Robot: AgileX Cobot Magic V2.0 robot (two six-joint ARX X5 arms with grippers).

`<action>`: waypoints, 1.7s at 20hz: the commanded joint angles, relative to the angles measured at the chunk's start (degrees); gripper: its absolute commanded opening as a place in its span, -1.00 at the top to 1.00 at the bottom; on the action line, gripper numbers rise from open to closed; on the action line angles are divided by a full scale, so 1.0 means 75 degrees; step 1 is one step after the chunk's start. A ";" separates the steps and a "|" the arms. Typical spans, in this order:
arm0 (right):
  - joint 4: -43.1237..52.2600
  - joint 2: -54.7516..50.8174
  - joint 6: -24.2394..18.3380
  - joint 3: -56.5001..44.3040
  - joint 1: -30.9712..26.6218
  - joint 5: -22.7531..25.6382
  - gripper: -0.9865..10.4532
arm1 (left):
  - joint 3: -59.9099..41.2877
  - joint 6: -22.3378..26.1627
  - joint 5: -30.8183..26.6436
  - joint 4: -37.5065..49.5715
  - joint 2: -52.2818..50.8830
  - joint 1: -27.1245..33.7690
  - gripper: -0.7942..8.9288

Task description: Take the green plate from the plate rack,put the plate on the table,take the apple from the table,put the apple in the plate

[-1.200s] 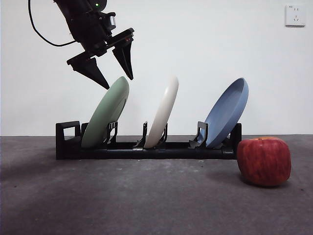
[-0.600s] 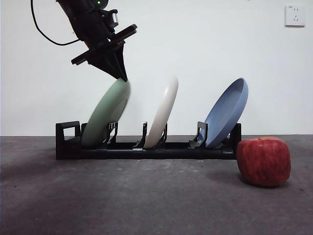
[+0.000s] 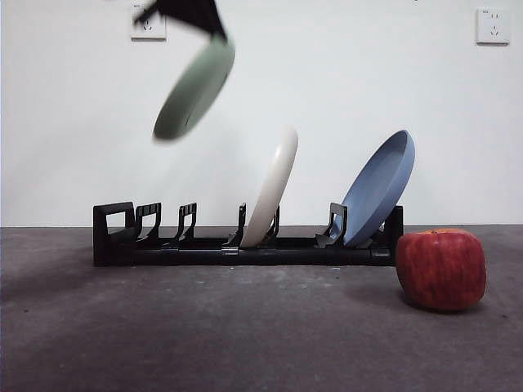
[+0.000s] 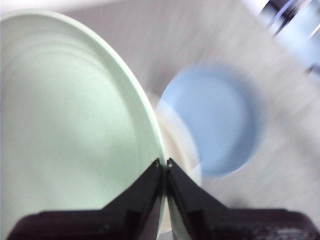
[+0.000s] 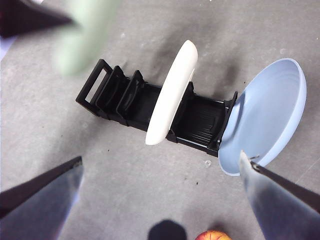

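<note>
white wall (image 3: 343,82) behind, with two sockets on it, one (image 3: 493,25) at the far upper corner and one (image 3: 148,26) right beside the working arm; dark grey table (image 3: 245,327) in front.

left gripper (image 4: 163,162) is clenched on the rim of the green plate (image 3: 194,86), its two black jaws pinched almost together with only the plate's edge between them. in the front view the gripper (image 3: 196,12) shows just as a dark tip at the upper edge, and the plate hangs tilted below it, blurred, in the air well above the plate rack (image 3: 245,245) and touching nothing else. in the left wrist view the green plate (image 4: 70,125) fills the space to one side of the jaws, with the blue plate (image 4: 215,120) blurred beyond them.

right gripper (image 5: 160,190) is spread wide, jaws far apart and holding nothing; the rack (image 5: 145,107) lies between and beyond them, and the apple (image 5: 212,235) is just under the gripper, near its wrist.

count: three plates in all, one green in the gripper, one cream-white plate (image 3: 272,186) and one blue plate (image 3: 377,188) standing tilted in the rack. one rack, its slots below the left gripper bare. one apple (image 3: 441,269), on the table just beside the rack's end nearest the blue plate, well apart from the left gripper.
</note>
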 commanded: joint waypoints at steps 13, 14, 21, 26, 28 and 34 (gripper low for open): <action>0.0055 0.0047 -0.0181 0.0038 -0.0003 0.0417 -0.10 | -0.1206 0.1169 -0.4383 -0.1606 -0.3847 -0.3818 0.85; 0.0000 0.0047 -0.0181 0.0038 -0.0003 0.0487 -0.10 | -0.2066 0.1087 -0.4654 -0.1606 -0.4243 -0.4217 0.85; -0.0227 0.0047 -0.0178 0.0038 0.0000 0.0510 -0.10 | -0.6522 -0.0676 -0.5694 -0.1527 -0.5240 -0.5767 0.85; -0.0309 0.0047 -0.0175 0.0038 0.0000 0.0510 -0.10 | -0.8209 -0.0801 -0.5776 0.0562 -0.4456 -0.5890 0.85; -0.0376 0.0047 -0.0178 0.0038 0.0000 0.0510 -0.10 | -0.8320 -0.0676 -0.5782 0.1058 -0.3885 -0.5887 0.85; -0.0446 0.0047 -0.0181 0.0038 0.0000 0.0510 -0.10 | -0.8320 -0.0198 -0.5773 0.2005 -0.2095 -0.5834 0.85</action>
